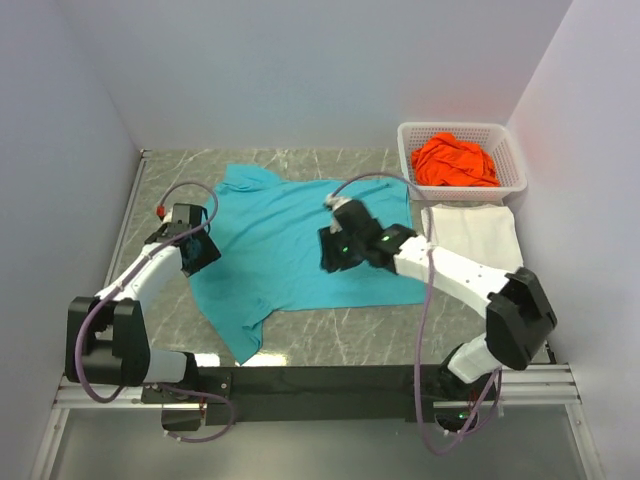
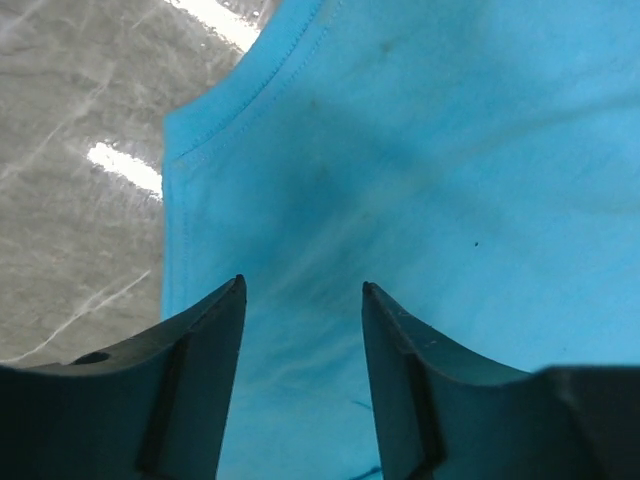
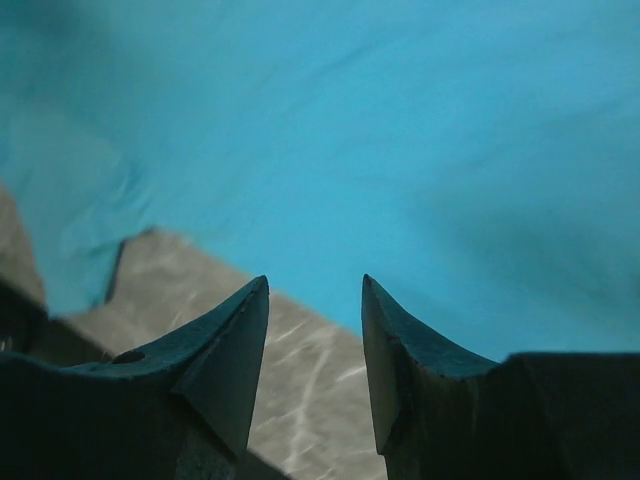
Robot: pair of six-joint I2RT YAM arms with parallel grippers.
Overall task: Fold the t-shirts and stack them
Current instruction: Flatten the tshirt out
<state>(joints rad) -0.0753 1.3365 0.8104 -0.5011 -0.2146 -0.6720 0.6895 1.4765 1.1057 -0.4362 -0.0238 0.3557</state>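
jaws of left pincer and right pincer gape empty over teal t-shirt.

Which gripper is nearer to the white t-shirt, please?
Right. The right gripper hovers over the middle of the teal t-shirt, left of the white t-shirt; the left gripper is over its far left edge.

We see a plain teal shirt, a white shirt, an orange shirt and a white lattice basket. The surface is grey with marble veins; the left pincer and right pincer are black.
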